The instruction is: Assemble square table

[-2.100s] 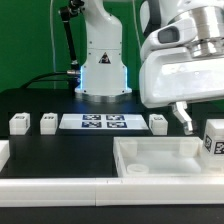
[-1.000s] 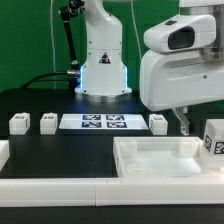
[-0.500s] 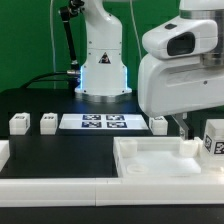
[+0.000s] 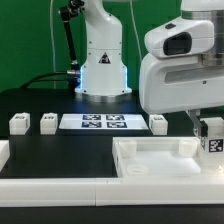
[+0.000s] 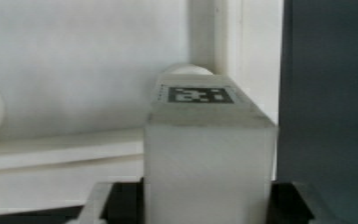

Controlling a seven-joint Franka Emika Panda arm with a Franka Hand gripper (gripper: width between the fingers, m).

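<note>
At top's near right corner: gripper (image 4: 209, 128) stands over one leg (image 4: 212, 140), a finger down either side of it.
Pincer: clamped on leg, judged from the wrist view, where leg (image 5: 202, 150) fills the space between the dark pads (image 5: 119, 206) and no gap shows.
Leg: upright, tag toward the exterior camera, at the top's near right corner; base hidden by the rim, so lift-off cannot be told.
Change: a second ago gripper was already at this leg, fingers open. It has since closed on it. Leg's place looks unchanged.
Meaning: grasp appears made and the leg is ready to be turned; it is already at the top's corner hole.
Other legs: three (image 4: 19, 123) (image 4: 48, 122) (image 4: 158, 122) in the far row, flanking marker board (image 4: 104, 122), unmoved.
</note>
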